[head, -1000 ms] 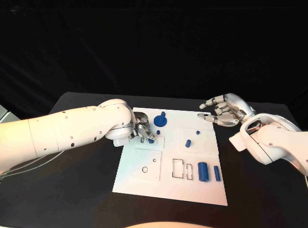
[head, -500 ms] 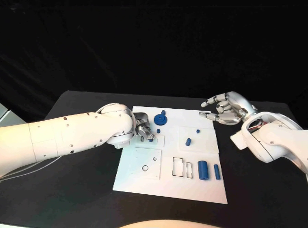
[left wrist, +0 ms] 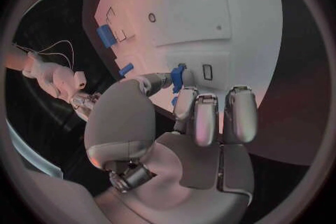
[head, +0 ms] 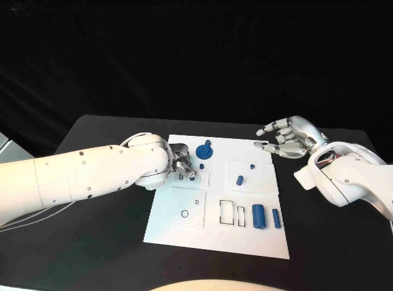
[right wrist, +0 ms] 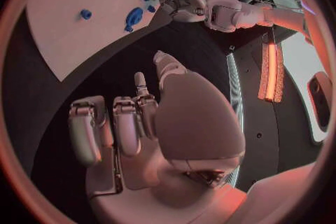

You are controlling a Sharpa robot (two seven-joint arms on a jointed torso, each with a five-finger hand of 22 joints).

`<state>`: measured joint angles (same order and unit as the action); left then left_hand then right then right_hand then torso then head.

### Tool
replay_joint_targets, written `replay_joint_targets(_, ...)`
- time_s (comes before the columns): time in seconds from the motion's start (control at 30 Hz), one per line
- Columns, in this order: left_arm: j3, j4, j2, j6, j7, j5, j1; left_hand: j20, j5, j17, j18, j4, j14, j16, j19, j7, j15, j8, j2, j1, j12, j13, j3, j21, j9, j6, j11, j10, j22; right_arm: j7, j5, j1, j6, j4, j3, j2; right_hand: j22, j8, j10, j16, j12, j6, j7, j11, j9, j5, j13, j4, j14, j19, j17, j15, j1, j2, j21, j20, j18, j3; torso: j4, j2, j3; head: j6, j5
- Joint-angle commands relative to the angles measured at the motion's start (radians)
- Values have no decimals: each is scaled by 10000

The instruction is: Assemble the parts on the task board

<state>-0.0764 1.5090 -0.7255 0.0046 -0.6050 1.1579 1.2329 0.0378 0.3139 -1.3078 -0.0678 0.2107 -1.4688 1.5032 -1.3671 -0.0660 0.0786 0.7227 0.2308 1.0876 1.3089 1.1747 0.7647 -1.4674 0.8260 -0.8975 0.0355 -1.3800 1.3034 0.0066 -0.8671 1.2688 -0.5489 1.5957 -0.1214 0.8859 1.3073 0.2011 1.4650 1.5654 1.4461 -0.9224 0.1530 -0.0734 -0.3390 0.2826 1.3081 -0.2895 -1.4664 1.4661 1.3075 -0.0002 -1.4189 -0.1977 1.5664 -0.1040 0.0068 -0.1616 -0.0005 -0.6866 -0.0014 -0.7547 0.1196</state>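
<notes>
Left hand (head: 180,163) pinches a small blue part (left wrist: 178,74) at the task board (head: 215,236) far-left corner — a rectangular slot (left wrist: 206,71) lies just beside it. Right hand (head: 286,139) hovers off the board's far-right corner, fingers loosely curled, holding nothing — left is clearly nearer.

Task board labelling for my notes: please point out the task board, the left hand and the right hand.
task board (head: 249,239), head view, bare near part of the white plate.
left hand (head: 180,163), head view, middle of the silver hand.
right hand (head: 288,139), head view, middle of the silver hand.
</notes>
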Motion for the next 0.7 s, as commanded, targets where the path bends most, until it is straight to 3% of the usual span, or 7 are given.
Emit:
replay_joint_targets(0.03, 4, 55, -10, 121, 25, 99, -6, 11, 56, -1092, 77, -2036, -650, 24, -51, 296, 73, 30, -109, -6, 42, -1, 1986, -60, 154, -343, -3, -76, 7, 124, -94, -7, 86, 6, 1, 6, 2634, 37, 27, 54, -24, 52, 22, 10, 18, 39, 1620, 14, -1044, 1047, 2633, 3, 54, -31, 44, -2, -68, -54, 7, -1, -4, -32, 5)
replay_joint_targets(0.7, 3, 53, -61, 333, -7, 128, -20, 5, 81, -1090, 83, -2054, -651, 24, -69, 302, 79, 25, -104, -26, 1, -58, 2024, -70, 154, -361, 4, -59, 32, 122, -47, -9, 137, -10, 1, -2, 2634, 45, 28, 54, -23, 46, 22, 11, 21, 54, 1620, 13, -1044, 1047, 2633, 3, 72, -28, 44, -2, -68, -64, -6, -1, 2, -35, 25)
